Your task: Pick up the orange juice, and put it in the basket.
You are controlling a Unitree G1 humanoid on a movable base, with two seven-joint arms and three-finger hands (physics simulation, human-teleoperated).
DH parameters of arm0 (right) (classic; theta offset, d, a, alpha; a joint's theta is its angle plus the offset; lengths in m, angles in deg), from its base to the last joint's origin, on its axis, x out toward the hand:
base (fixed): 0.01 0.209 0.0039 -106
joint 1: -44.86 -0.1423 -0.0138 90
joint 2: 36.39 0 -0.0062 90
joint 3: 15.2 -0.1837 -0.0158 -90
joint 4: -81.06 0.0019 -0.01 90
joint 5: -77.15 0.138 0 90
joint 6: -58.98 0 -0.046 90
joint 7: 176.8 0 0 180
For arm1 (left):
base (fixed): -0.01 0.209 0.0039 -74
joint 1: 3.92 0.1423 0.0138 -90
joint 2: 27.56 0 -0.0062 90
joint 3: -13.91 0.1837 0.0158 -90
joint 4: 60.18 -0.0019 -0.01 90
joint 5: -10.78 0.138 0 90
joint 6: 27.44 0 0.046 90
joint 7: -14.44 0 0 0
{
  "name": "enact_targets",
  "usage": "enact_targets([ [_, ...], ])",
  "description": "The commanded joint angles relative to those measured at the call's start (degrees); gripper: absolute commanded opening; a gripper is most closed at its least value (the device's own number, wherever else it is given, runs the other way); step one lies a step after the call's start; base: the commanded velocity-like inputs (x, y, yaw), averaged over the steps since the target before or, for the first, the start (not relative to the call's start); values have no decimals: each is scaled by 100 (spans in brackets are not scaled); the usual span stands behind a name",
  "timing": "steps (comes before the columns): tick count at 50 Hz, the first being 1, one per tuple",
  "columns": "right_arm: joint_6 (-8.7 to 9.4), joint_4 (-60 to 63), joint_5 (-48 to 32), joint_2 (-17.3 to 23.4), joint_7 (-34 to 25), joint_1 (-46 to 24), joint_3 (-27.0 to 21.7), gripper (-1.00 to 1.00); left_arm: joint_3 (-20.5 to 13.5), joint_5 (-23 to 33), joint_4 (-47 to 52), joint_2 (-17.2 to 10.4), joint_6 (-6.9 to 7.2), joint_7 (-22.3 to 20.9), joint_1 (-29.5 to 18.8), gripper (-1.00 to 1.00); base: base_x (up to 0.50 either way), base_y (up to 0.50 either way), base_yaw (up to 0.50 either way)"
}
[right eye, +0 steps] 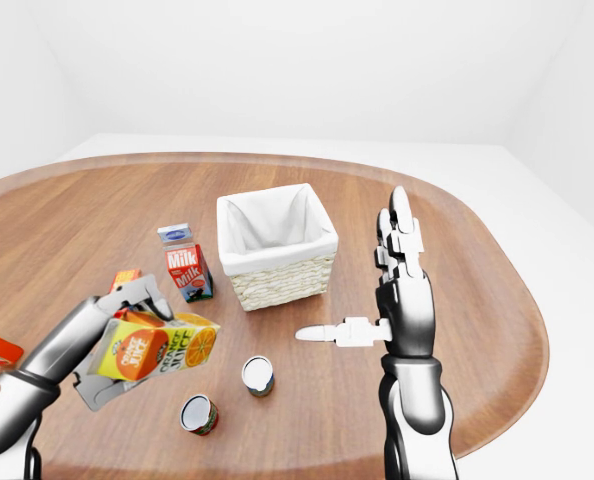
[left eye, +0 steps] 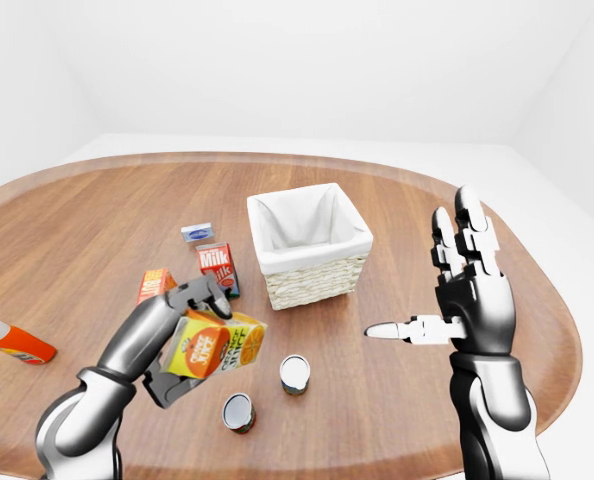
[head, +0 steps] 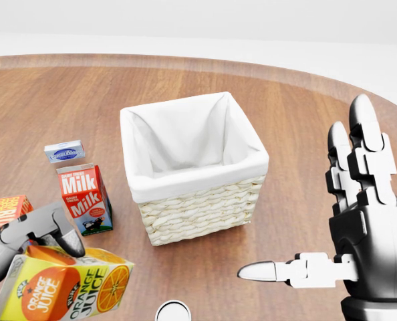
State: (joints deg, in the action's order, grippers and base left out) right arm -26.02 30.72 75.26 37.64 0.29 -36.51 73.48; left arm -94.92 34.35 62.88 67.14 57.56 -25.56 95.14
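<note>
My left hand point(left eye: 182, 340) is shut on the orange juice carton point(left eye: 215, 343), holding it tipped on its side above the table, left of and below the basket in the left-eye view. The same carton point(head: 65, 286) fills the bottom left of the head view. The wicker basket point(left eye: 313, 275) with its white cloth liner stands at the table's middle and holds nothing. On the right, my right hand point(left eye: 447, 300) is raised, open, fingers pointing up and thumb pointing left, with nothing in it.
A milk carton point(left eye: 218, 268), a small blue-and-white box point(left eye: 197, 232) and a butter box point(left eye: 153, 285) stand left of the basket. Two cans point(left eye: 294, 373) point(left eye: 238, 411) sit below the carton. A red-and-white bottle point(left eye: 13, 340) lies at far left. The round wooden table's edge point(left eye: 537, 400) curves right.
</note>
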Motion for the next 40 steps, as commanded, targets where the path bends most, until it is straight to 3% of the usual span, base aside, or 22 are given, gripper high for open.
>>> enact_targets([
  [1,0,-16,-11,-1,13,-6,6,100,59,-429,846,336,0,0,367,-100,0,0,0],
  [6,0,-18,-3,-3,20,-11,2,100,229,-617,1364,531,0,0,688,-100,0,0,0],
  [17,0,-50,0,1,16,-21,5,100,360,-880,2093,572,0,0,612,-100,0,0,0],
  [26,0,-13,6,3,11,-30,-11,100,448,-859,2408,451,0,0,114,-100,0,0,0],
  [40,0,-37,16,4,8,-26,-19,100,460,-955,2693,101,0,0,-1124,-100,0,0,0],
])
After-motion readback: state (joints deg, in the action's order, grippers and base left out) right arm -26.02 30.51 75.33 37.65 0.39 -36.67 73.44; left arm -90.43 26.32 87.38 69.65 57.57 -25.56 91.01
